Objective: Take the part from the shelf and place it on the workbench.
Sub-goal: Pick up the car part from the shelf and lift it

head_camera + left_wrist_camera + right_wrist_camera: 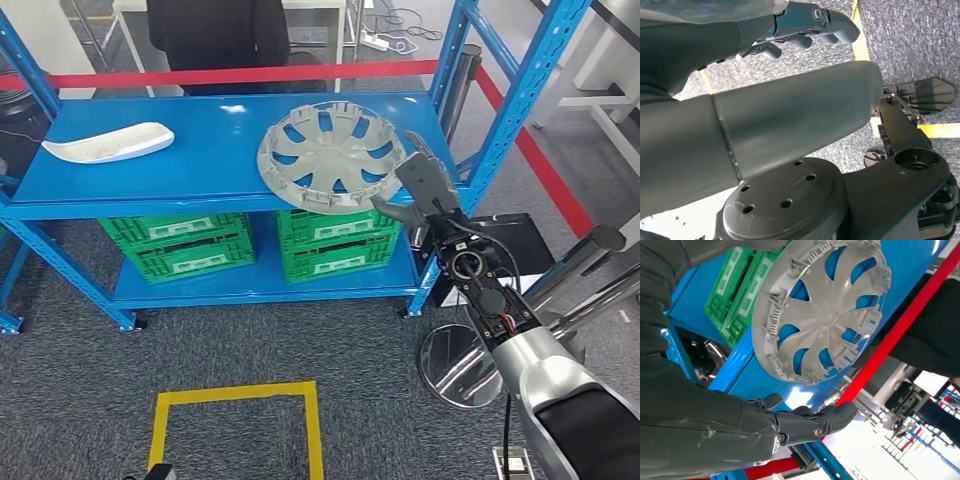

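While my right hand [423, 185] hangs just beside the hubcap [330, 157], fingers apart and empty | hubcap lies on the blue shelf [204, 150], untouched | left hand [806, 25] curled, empty | grasp, lift, worktop placement all remain, I judge.

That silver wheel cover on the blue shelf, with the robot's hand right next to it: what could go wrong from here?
The wheel cover already juts over the front edge of the blue shelf, so a nudge from the right hand, open beside its rim, might tip it to the floor. The cover is wide and thin with open slots, so a one-sided grip may slip. The shelf's upright post stands close to the arm, which might bump it when lifting.
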